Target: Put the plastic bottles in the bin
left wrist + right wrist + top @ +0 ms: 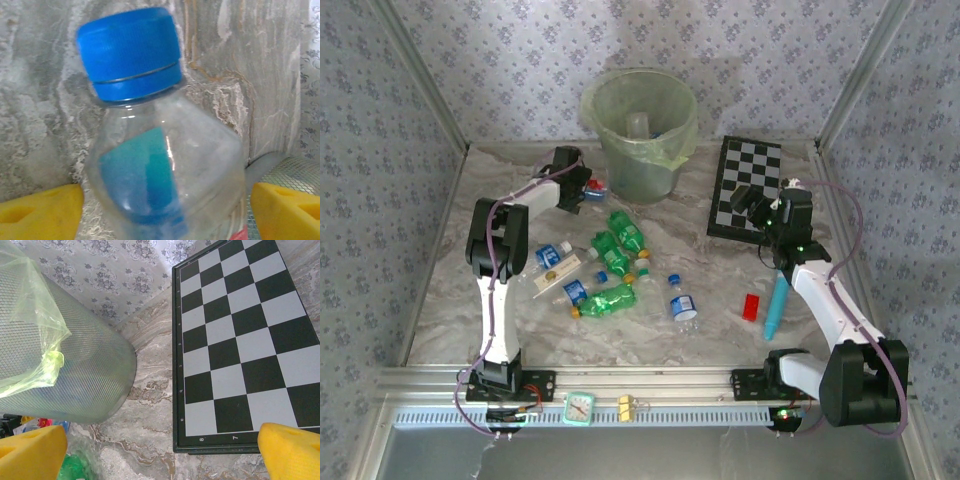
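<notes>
Left wrist view: your left gripper (165, 205) is closing around a clear blue-capped bottle (165, 160) near the bin (642, 172), likely for lifting in (more bottles (610, 298) lie scattered nearby), while your right gripper (162, 452) hovers over the board (240, 340), fingers apart and empty, keeping clear.

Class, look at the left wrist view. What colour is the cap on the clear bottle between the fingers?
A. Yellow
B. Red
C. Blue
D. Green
C: in the left wrist view, the clear bottle standing between the yellow fingers has a blue cap on top.
</notes>
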